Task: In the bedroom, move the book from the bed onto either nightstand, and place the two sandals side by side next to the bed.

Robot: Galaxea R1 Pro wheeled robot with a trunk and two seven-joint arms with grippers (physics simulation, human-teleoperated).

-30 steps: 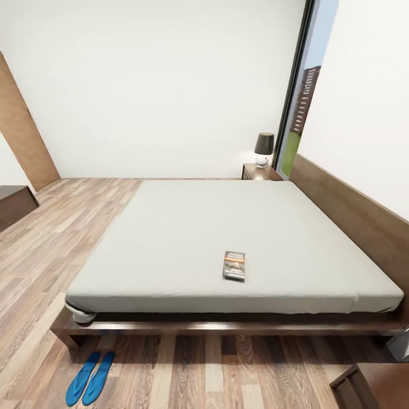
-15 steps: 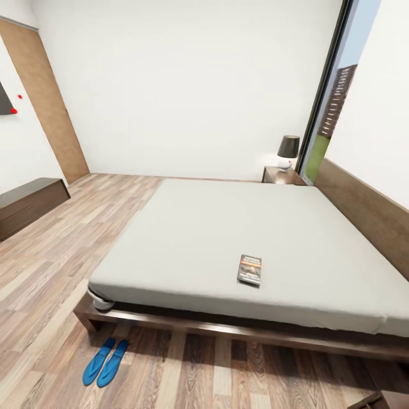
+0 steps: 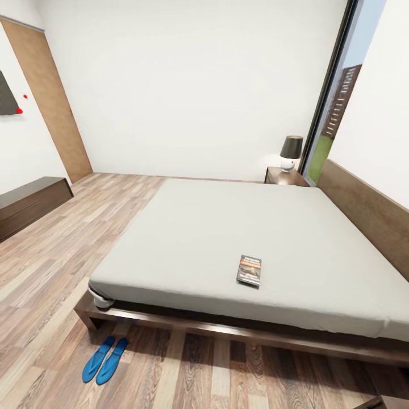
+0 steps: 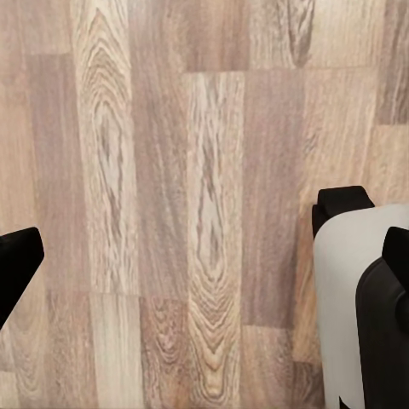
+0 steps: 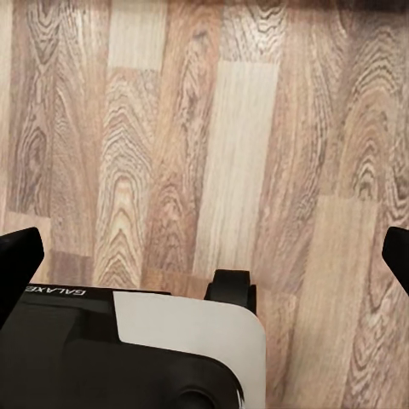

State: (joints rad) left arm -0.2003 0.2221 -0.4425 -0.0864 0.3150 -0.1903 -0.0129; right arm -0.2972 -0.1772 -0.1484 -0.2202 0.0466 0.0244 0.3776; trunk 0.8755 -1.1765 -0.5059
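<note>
So the bed (image 3: 227, 238) takes up the middle and right of the head view, headboard (image 3: 363, 210) along its right side against the right wall. The book (image 3: 249, 270) lies flat on the mattress, near the front edge, a bit right of centre. On the floor (image 3: 68, 255) in front of the bed's near left corner, the two sandals (image 3: 104, 359) sit side by side, touching or almost. Way at the back, past the far corner of the bed, there's a nightstand (image 3: 286, 176) with a lamp (image 3: 290, 152) on top, just left of the window (image 3: 335, 108). A dresser (image 3: 28, 203) runs along the left wall, door (image 3: 48, 102) behind it.
</note>
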